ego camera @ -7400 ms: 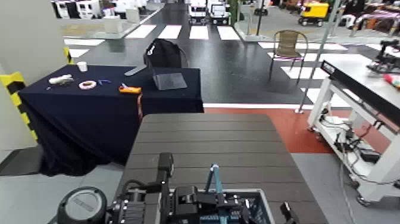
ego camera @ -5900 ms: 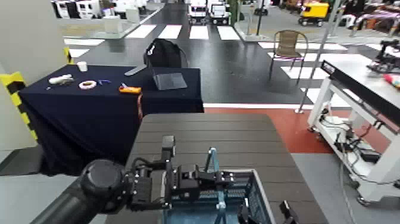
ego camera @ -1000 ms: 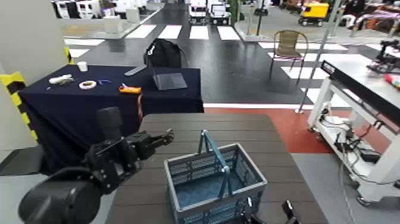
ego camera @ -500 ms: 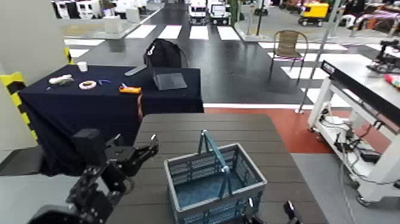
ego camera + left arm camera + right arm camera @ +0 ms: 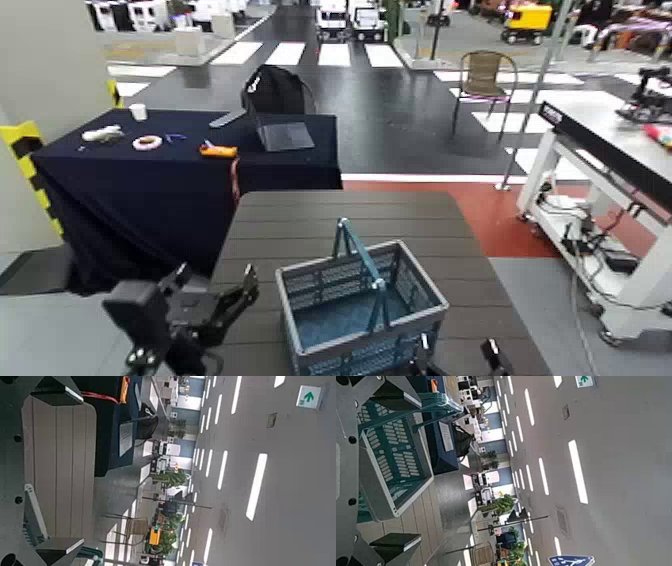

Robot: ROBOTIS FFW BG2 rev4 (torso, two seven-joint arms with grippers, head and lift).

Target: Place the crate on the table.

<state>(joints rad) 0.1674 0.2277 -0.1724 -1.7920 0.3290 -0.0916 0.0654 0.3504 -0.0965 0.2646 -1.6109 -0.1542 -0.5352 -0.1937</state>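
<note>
The blue-grey mesh crate (image 5: 355, 300) stands upright on the dark brown slatted table (image 5: 340, 220), near its front edge, with its teal handles (image 5: 362, 262) raised. My left gripper (image 5: 215, 280) is open and empty, low at the table's front left edge, apart from the crate. In the left wrist view, the table (image 5: 59, 447) and a bit of the crate's rim (image 5: 32, 514) show between the spread fingers (image 5: 63, 545). My right gripper (image 5: 457, 354) is open at the crate's near right corner. The right wrist view looks onto the crate (image 5: 391, 455) between its spread fingers (image 5: 393, 545).
A table draped in navy cloth (image 5: 150, 170) with a laptop and small items stands behind on the left. A white-framed workbench (image 5: 600, 130) with cables under it stands to the right. A chair (image 5: 485, 75) stands on the dark floor farther back.
My left arm has pulled back from beside the crate, down and to the left, to the table's front left edge. The crate has been moved forward on the table.
</note>
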